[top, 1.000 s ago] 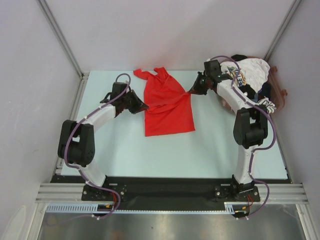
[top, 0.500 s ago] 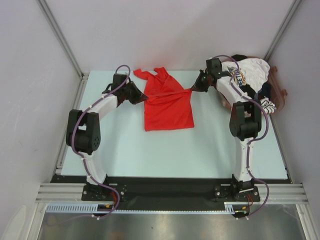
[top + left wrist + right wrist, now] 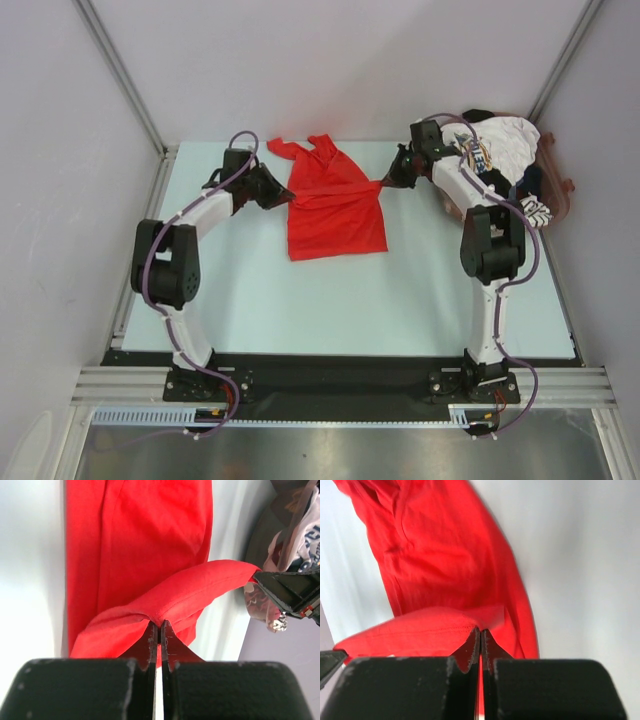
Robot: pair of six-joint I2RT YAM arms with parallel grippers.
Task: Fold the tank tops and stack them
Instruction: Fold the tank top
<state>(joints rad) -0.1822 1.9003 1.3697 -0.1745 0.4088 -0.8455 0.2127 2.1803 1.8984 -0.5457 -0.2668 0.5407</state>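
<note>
Well, just behind my right pincer (image 3: 383,182), at the far right corner of the worktop (image 3: 400,300), sits a brownish see-through bin (image 3: 558,185). Heaped in and over it are a white tank top with blue-yellow print (image 3: 500,140), a black-and-white striped tank top (image 3: 535,211) spilling out on the near side, and a dark tank top (image 3: 482,116) at the far edge. Between my two pincers lies the red tank top (image 3: 335,215), flat on the worktop with its straps pointing away from my bases. My left pincer (image 3: 288,195) is clamped on its left edge and my right pincer on its right edge, and a raised band of cloth runs from one to the other. Only the overhead camera shows the whole garment and the bin's contents together. The left wrist camera shows my fingers pressed together on a red fold (image 3: 159,627), with the right pincer's dark tip (image 3: 280,587) at the band's other end and the bin (image 3: 280,510) beyond it. The right wrist camera shows my fingers closed on the hem (image 3: 480,632), and the left pincer (image 3: 330,660) only as a dark sliver at the frame's edge. My left arm bends its elbow outward and reaches inward. My right arm stands tall and leans in from beside the bin.
</note>
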